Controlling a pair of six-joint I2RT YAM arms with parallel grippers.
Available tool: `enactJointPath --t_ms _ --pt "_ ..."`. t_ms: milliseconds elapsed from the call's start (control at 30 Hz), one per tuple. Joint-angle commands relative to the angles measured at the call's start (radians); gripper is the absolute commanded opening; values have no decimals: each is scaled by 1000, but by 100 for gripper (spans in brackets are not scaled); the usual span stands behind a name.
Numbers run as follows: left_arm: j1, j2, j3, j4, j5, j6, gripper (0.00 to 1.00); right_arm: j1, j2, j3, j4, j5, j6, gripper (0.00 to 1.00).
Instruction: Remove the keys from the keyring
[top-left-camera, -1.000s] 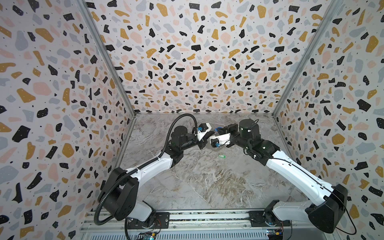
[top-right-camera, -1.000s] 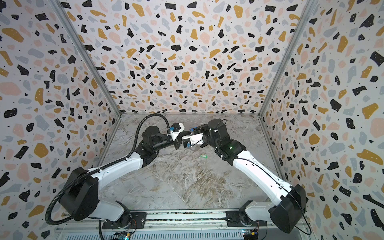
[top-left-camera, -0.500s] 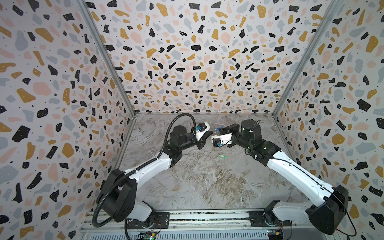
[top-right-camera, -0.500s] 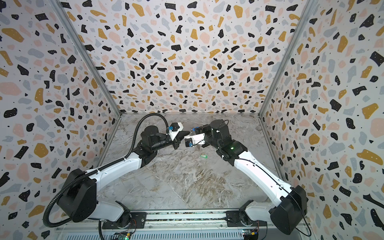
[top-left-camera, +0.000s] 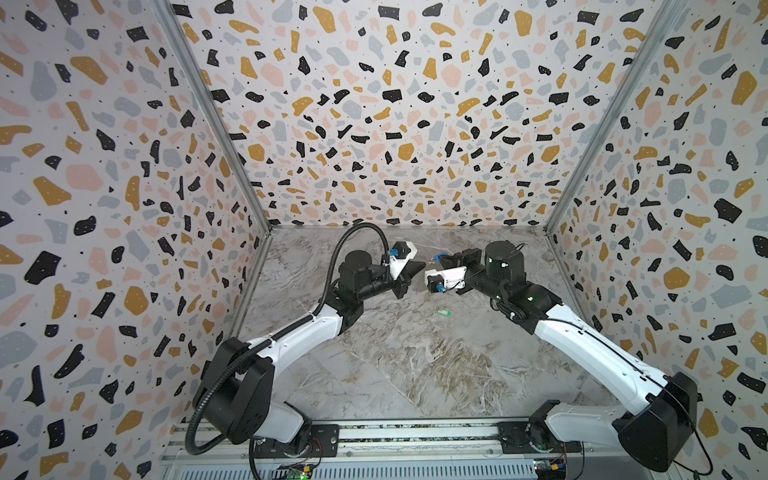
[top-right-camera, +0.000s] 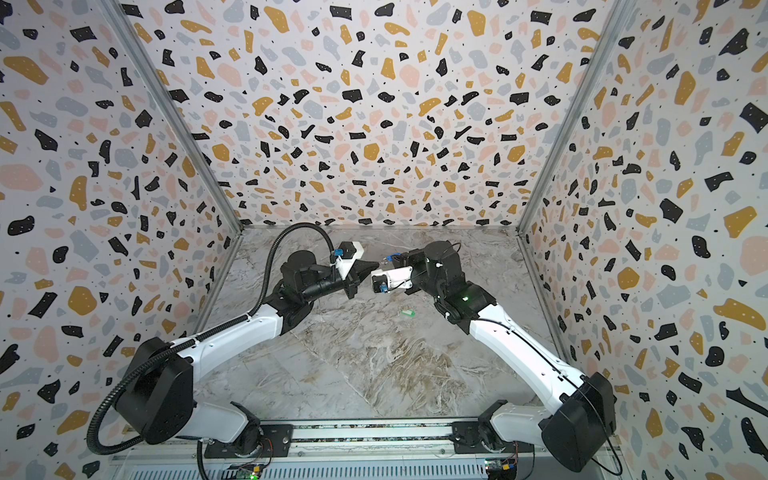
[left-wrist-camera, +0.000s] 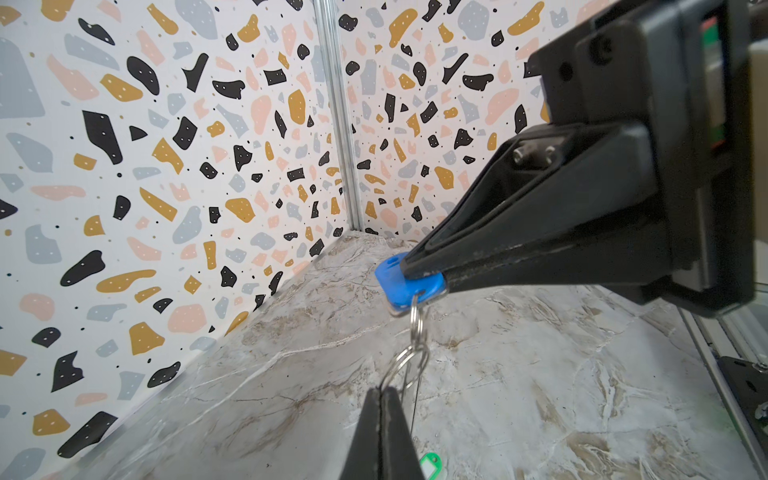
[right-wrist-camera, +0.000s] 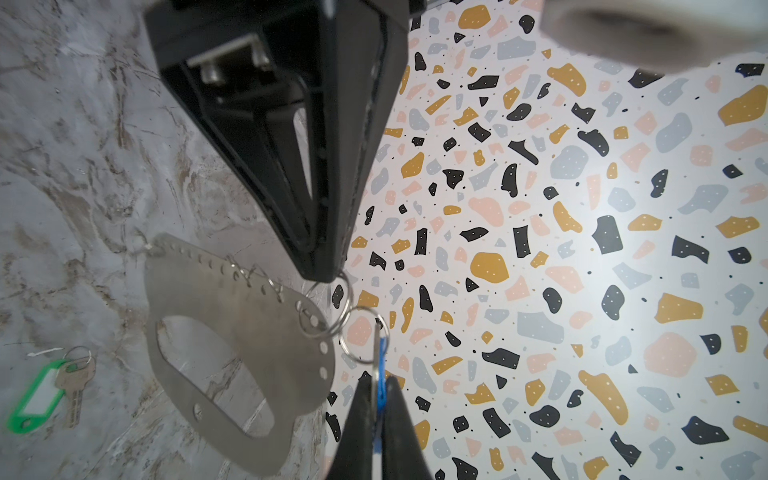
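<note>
Item 1: left fingers (left-wrist-camera: 390, 424). Pressed fully together, pinching one of the split rings (left-wrist-camera: 417, 328). In both top views my left fingers sit at 9 o'clock of my right fingers, tip nearly to tip, raised above the counter (top-left-camera: 415, 374).

Item 2: right fingers (right-wrist-camera: 361, 419). Closed tight on the blue key (left-wrist-camera: 399, 286), gripping its flat faces. The hole end juts out and carries the top ring of the chain.

Item 3: keyring plate (right-wrist-camera: 249, 307). Grey metal with an oblong cut-out, and small holes and rings along one edge. It hangs tilted from the same chain, just beside my left fingertips. I cannot tell whether its far edge touches the counter.

Item 4: green key (right-wrist-camera: 37, 397). Lies flat on the counter with its own ring and a metal key (right-wrist-camera: 77, 386), apart from the plate and from both pairs of fingers. In a top view it sits at 5 o'clock of the fingertips (top-left-camera: 443, 311).

Hard to make out: in both top views the plate and rings are too small to see, and the blue key is only a speck. The left wrist view cuts off the green key at the frame edge and does not show the plate. In the right wrist view the blue key appears edge-on, mostly covered by my fingers.
</note>
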Motion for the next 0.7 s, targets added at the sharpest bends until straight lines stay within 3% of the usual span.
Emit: enactJointPath --t_ms 0,667 --pt "9 -3 6 49 -14 -60 0 -18 4 7 65 8 58 0" --pt "9 9 -32 150 -33 -179 0 -47 55 -25 145 -61 170 0"
